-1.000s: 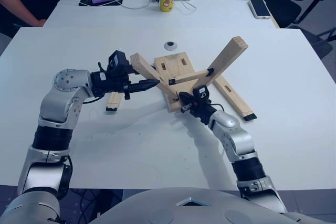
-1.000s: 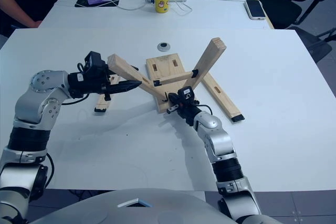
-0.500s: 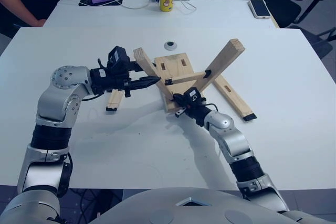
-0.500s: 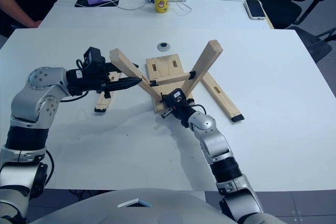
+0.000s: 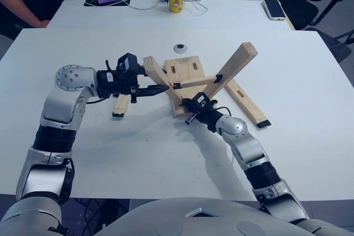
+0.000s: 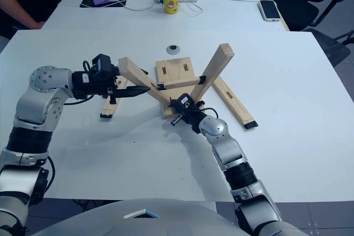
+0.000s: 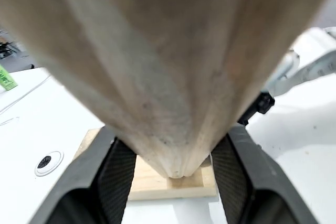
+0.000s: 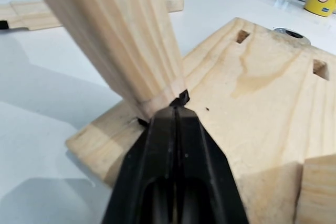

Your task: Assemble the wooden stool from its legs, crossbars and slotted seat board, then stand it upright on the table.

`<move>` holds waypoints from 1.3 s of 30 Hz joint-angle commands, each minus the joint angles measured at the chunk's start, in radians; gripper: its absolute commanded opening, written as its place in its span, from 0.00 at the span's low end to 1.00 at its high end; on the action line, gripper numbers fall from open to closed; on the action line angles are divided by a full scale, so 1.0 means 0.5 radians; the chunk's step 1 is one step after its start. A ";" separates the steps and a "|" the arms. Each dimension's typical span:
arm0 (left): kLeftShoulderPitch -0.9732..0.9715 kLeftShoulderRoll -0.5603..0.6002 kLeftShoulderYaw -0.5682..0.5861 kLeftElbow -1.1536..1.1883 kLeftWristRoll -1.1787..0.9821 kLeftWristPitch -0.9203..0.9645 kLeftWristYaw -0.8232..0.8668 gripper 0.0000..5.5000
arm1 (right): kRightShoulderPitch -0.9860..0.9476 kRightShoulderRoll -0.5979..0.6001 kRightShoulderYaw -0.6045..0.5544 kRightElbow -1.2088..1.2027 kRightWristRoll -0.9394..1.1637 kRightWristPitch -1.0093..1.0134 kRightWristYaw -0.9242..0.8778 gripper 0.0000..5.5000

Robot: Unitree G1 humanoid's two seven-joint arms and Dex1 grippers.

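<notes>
Although the left leg [image 5: 152, 66] and right leg [image 5: 235, 66], with a crossbar [image 5: 196, 83] fixed only to the right one, lean up from the seat [image 5: 183, 64] lying flat on the tabletop [image 5: 298, 70], two loose pieces [image 5: 120, 103] flank it — about half the build seems left. Left gripper [image 5: 159, 88] clamps the left leg; right gripper [image 8: 178, 103], fingers pressed together and empty, touches that leg's foot at the seat.

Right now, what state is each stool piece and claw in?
seat board: flat on table
left tilted leg: foot at board
right tilted leg: foot at board
crossbar: on right tilted leg only
left loose leg: lying flat
right loose leg: lying flat
left gripper: shut on left tilted leg
right gripper: shut
</notes>
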 commanded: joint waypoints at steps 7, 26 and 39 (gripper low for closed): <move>-0.104 -0.066 -0.099 0.085 -0.090 0.455 -0.046 0.37 | 0.230 0.075 -0.087 0.083 0.058 -0.084 -0.057 0.00; -0.154 -0.126 -0.357 0.208 0.141 0.570 0.054 0.37 | 0.399 -0.022 -0.007 0.152 -0.043 0.259 -0.086 0.00; -0.096 -0.223 -0.556 0.247 0.193 0.625 0.088 0.37 | 0.390 -0.032 0.012 0.234 0.055 0.364 -0.024 0.00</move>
